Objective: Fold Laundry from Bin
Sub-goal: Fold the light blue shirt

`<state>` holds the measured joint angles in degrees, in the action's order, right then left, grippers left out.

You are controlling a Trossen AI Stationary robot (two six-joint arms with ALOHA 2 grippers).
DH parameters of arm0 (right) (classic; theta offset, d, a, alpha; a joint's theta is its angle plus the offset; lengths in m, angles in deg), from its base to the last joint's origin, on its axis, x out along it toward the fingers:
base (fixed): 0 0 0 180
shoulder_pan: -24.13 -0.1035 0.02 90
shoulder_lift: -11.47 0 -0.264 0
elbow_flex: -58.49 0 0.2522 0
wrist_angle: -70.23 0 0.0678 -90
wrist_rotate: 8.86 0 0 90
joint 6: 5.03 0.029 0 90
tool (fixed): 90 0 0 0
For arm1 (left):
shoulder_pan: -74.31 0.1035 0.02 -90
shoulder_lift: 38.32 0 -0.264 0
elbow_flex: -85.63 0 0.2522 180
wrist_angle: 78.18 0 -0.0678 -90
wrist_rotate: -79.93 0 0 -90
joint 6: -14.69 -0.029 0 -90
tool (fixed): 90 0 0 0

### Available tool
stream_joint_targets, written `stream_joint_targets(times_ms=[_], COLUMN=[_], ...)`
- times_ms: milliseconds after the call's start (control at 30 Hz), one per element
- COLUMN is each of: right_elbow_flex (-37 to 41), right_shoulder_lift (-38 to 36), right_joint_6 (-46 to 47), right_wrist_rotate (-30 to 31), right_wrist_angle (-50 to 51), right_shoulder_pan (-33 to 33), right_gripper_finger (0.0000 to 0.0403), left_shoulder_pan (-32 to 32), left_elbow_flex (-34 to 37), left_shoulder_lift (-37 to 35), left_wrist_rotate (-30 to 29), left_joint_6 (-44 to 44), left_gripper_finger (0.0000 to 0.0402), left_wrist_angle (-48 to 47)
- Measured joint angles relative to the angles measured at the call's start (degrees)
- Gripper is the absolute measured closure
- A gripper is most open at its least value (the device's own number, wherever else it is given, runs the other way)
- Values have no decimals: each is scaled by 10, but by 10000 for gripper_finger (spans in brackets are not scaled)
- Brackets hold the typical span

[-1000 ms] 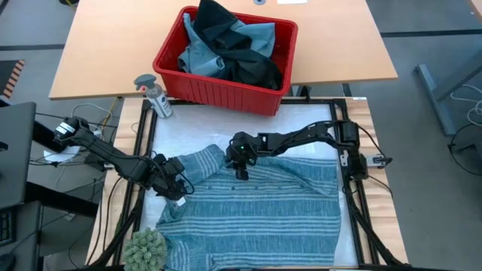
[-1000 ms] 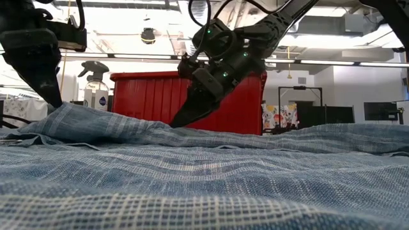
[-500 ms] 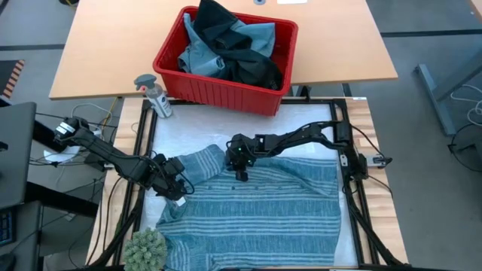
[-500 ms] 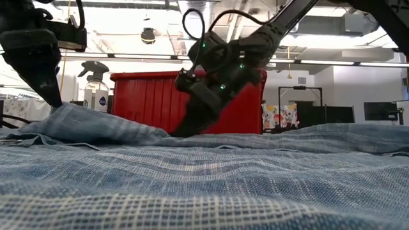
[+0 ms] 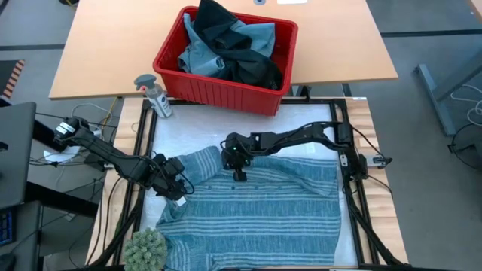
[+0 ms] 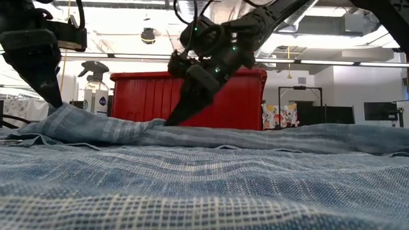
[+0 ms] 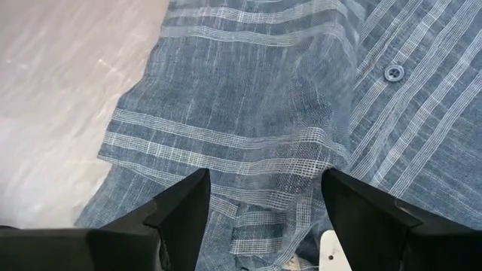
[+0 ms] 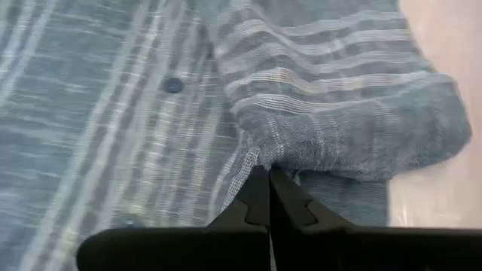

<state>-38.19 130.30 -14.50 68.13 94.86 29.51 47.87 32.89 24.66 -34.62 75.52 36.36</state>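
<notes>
Low view hides most of what you'd want: the striped shirt [image 6: 204,172] fills the whole foreground, so you can't see the bench surface under it, and the bin [image 6: 192,99] shows only as a red wall behind the arms, contents out of sight. High view fills that in: bin [image 5: 215,89] sits on the far wooden bench, stuffed with light blue and black laundry [image 5: 230,49], a spray bottle [image 5: 154,94] just beside its near left corner. Striped shirt [image 5: 256,211] lies spread on the white work surface between the two arm bases; its near edge is cut off by the frame, and a green spiky thing [image 5: 145,247] at the near left corner is too small to identify. Right pincer [image 5: 238,172] reaches in from the right, arm stretched low across the shirt's far edge, tips angled down onto the fabric; in the right wrist view the right pincer [image 8: 268,197] has its tips pressed together right at a folded cloth edge. You can't confirm whether any fabric is caught between them. Left pincer [image 5: 179,198] hangs over the shirt's left edge, fingers [image 7: 181,207] well apart, holding nothing, with bunched cloth and a button [image 7: 393,73] ahead of it.
</notes>
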Motion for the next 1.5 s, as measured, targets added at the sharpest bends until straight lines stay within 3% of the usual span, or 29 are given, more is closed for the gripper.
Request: stream_joint_targets(times_ms=[133, 333, 467, 733, 900, 1067, 1300, 1500], right_elbow_flex=[-1, -1, -1, -1, -1, -1, -1, -1], right_shoulder_lift=[0, 0, 0, 0, 0, -1, -46, -101], right_joint_6=[0, -10, -15, -80, -101, -105, -111, -42], right_wrist_rotate=[0, 0, -1, -6, -6, -6, -27, 3], right_wrist_angle=[38, 60, 64, 67, 65, 68, 89, 205], right_shoulder_pan=[-19, -42, -52, -75, -74, -67, -60, -46], right_gripper_finger=[387, 386, 386, 355, 332, 301, 244, 233], left_shoulder_pan=[0, 0, 0, 0, 1, 3, 3, 0], left_elbow_flex=[0, 0, -3, -48, -51, -49, -48, -48], left_shoulder_lift=[0, -1, -12, -38, -34, 5, 85, 131], left_wrist_rotate=[7, 83, 95, -6, -54, -41, -13, 13], left_joint_6=[9, -1, 16, 47, 40, 14, 13, 5], left_gripper_finger=[157, 157, 157, 157, 157, 157, 157, 157], left_wrist_angle=[0, 0, -5, 10, 81, 123, 108, 103])
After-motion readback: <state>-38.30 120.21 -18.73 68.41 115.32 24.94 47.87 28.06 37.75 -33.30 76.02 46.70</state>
